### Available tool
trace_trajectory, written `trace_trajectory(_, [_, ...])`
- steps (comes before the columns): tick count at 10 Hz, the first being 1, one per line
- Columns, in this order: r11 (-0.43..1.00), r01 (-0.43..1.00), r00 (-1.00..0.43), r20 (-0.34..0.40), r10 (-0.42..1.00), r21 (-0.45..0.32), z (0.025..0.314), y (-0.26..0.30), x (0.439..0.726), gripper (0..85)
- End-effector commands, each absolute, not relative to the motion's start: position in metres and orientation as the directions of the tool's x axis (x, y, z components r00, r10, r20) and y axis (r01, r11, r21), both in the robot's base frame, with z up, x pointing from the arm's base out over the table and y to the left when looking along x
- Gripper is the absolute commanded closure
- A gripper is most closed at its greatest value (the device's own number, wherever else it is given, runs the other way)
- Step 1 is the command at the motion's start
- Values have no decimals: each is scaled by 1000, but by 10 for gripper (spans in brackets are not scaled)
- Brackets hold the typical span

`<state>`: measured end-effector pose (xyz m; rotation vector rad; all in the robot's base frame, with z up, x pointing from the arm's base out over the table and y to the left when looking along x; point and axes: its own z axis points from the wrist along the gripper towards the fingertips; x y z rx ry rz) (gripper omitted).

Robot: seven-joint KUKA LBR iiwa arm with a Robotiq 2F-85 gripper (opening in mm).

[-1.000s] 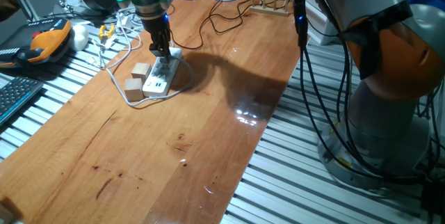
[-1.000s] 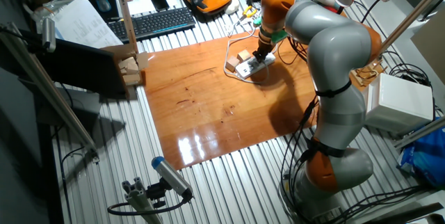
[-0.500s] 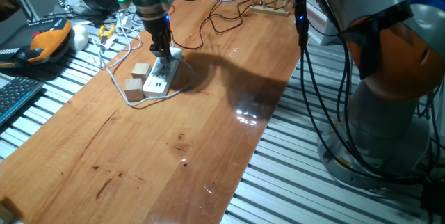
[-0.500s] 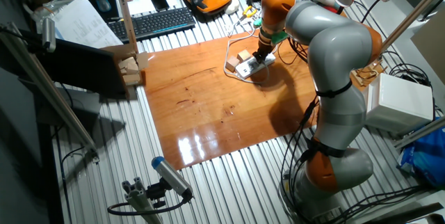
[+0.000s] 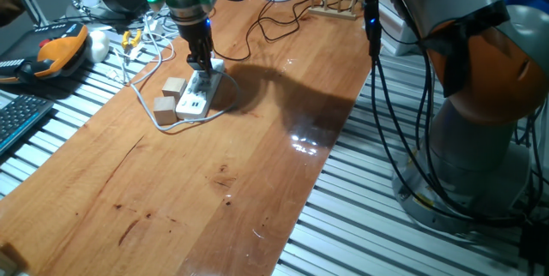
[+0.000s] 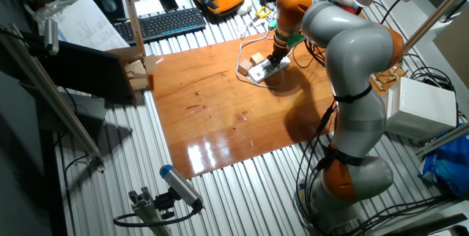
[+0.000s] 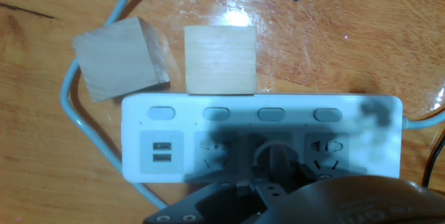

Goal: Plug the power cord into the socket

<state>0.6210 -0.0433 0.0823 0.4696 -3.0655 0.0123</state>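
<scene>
Gripper (image 5: 200, 66) directly over strip (image 5: 201, 93), fingers closed on plug (image 7: 272, 156) at a middle outlet; full seating not discernible. Cord (image 5: 257, 27) trailing across table (image 5: 240, 173) toward far edge. Two cubes (image 7: 170, 60) just beside strip's long side, white cable (image 7: 87, 147) looping around.

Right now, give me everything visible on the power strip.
The power strip is a long white plastic bar lying flat on the wooden table. It has a row of oval buttons, a USB panel at one end and outlets alongside. Two wooden cubes sit against one long side. The claw presses a whitish-grey plug into a middle outlet.
</scene>
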Motion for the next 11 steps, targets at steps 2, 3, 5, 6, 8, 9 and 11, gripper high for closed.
trace_trajectory(2, [955, -296, -954, 43, -296, -1, 82, -41, 622, 850])
trace_trajectory(3, [955, -296, -954, 43, -296, 0, 82, -41, 622, 850])
trace_trajectory(5, [955, -296, -954, 40, -296, -2, 81, -40, 623, 850])
trace_trajectory(6, [955, -296, -954, 38, -296, -1, 80, -40, 623, 850])
trace_trajectory(8, [955, -298, -954, 32, -298, -1, 76, -40, 625, 850])
trace_trajectory(9, [955, -298, -954, 31, -298, -2, 74, -40, 626, 850])
trace_trajectory(11, [956, -294, -956, 26, -294, -2, 72, -38, 625, 850])
